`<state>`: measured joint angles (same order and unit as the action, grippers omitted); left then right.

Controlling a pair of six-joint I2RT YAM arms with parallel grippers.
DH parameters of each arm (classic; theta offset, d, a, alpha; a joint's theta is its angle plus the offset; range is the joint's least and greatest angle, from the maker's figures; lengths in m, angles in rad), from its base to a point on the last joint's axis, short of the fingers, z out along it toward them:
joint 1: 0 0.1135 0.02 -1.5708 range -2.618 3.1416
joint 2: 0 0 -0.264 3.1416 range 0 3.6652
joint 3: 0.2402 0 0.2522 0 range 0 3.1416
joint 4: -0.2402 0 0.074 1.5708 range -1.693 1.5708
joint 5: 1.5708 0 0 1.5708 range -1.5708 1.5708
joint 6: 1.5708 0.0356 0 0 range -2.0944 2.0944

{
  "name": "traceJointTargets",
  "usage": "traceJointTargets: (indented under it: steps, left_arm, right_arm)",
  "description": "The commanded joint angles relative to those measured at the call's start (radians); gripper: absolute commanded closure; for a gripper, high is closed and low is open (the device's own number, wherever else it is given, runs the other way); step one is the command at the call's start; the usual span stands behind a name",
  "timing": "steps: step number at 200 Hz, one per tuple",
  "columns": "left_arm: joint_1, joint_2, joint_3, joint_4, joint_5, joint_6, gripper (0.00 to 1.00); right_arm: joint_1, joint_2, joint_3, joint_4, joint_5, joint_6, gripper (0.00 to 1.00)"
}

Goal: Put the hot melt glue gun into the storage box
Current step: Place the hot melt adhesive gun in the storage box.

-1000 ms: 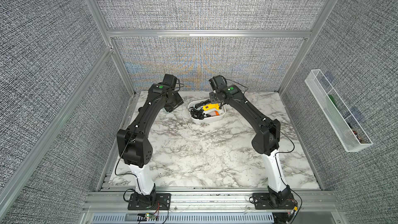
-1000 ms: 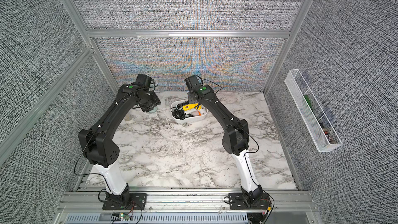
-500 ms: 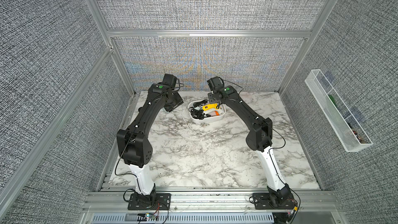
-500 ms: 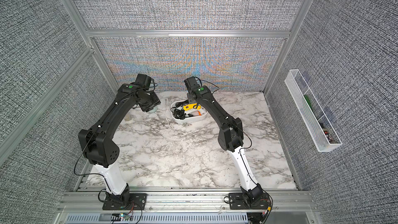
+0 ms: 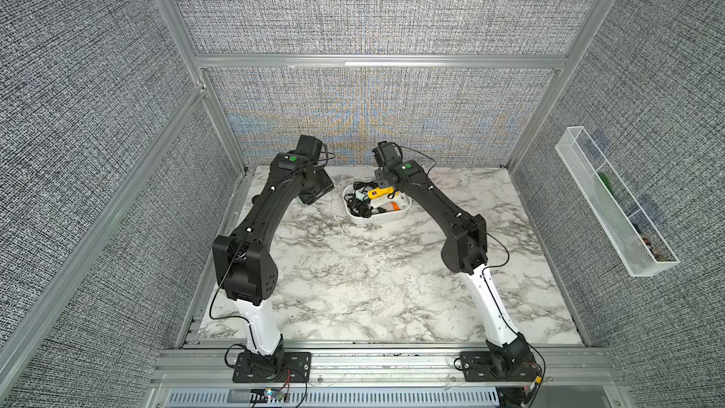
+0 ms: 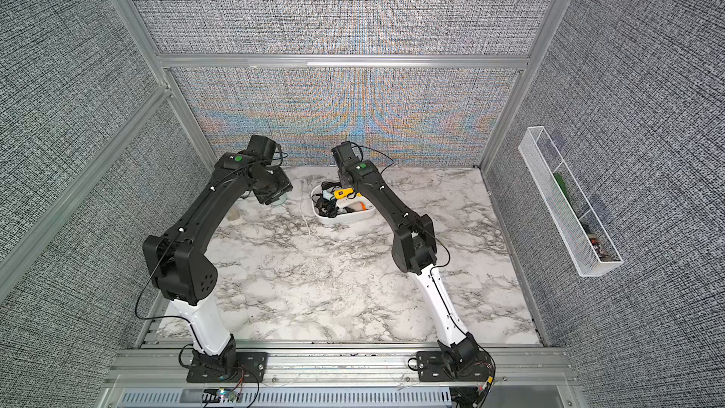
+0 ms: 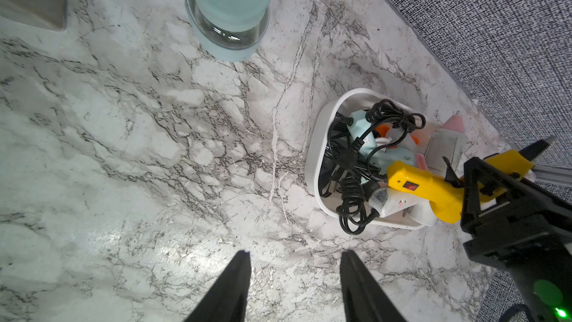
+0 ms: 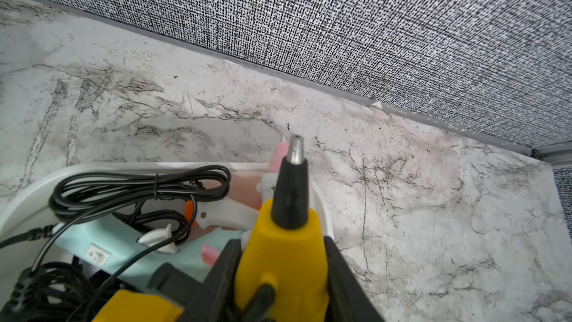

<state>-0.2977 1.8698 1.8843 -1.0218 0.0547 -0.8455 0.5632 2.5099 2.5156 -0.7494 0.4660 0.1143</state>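
At about 10 o'clock on the tabletop (image 5: 353, 268) the left gripper (image 7: 294, 274) hovers with its jaws standing apart and nothing between them. It takes no part in the placing. A teal-lidded jar (image 7: 227, 10) stands near it, well apart from the work.

At about 12 o'clock sits the storage box (image 5: 378, 220), already crowded with tangled black cords (image 7: 346, 162) and a teal glue gun (image 8: 102, 243). The hot melt glue gun (image 5: 382, 191), yellow, is over the box's 3 o'clock end. Its handle reaches in toward 9 o'clock above the cords, and its nozzle (image 8: 294, 150) pokes out past the far rim toward 12 o'clock. The right gripper (image 8: 280, 277) is clamped on the gun's barrel, one finger on each side. Whether the gun already rests on the things below, I cannot tell.

The step in hand looks like the final placement. The next move likely calls for drawing the nozzle back inside the rim, settling the gun low, then opening the jaws and lifting clear of the cords.

On the wall at 3 o'clock hangs a wire-mesh tray (image 5: 616, 206), not involved.
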Motion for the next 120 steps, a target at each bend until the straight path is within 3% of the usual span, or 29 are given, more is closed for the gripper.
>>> traceJointTargets:
  steps: [1, 64, 120]
  left_arm:
    - [0.002, -0.006, -0.001, -0.009, -0.004, 0.005, 0.48]
    - [0.002, -0.011, -0.01, -0.009, -0.006, 0.005, 0.48]
    - [0.002, -0.017, -0.017, -0.007, -0.01, 0.003, 0.48]
  right_arm:
    - [0.016, 0.019, 0.008, 0.069, 0.064, -0.057, 0.82]
    - [0.037, 0.056, 0.005, 0.093, 0.071, -0.085, 0.76]
    - [0.026, 0.056, -0.02, 0.042, 0.032, -0.047, 0.47]
